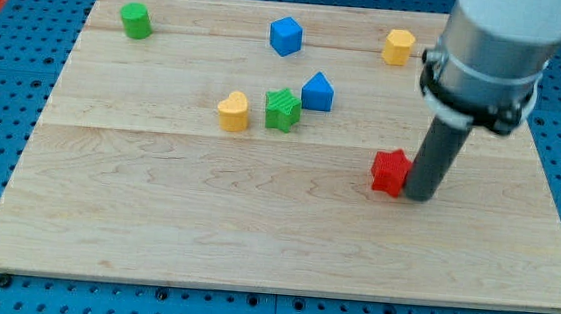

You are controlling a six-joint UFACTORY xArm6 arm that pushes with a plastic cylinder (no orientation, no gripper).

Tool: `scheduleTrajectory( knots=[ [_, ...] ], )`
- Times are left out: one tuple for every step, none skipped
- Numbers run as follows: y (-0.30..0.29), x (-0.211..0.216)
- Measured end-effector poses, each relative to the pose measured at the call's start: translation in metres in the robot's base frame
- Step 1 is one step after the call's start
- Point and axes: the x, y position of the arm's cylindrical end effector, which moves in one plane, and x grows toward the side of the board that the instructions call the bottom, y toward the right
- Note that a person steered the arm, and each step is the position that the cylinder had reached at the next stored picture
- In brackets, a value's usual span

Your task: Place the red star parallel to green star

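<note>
A: Since my tip (420, 196) has no pincer to part or clamp, how will the red star (391, 172) handle?

B: Probably light, stiff and slidy. It sits on the desk (155, 227) touching your tip's left side, well right of and below the green star (282, 109); push a flat flank.

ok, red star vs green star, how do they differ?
The red star sits at the view's lower right with my tip against its right side; the green star sits mid-board, wedged between a yellow heart and a blue block. Both look like similar-sized stars.
</note>
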Motion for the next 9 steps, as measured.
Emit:
scheduleTrajectory(
  knots=[
    [0.023,-0.005],
    [-0.007,0.054],
    [-0.054,0.011],
    [-0.011,-0.059],
    [0.014,-0.083],
    [-0.031,-0.076],
    [-0.053,-0.122],
    [0.021,-0.148],
    [0.052,-0.145]
  ],
)
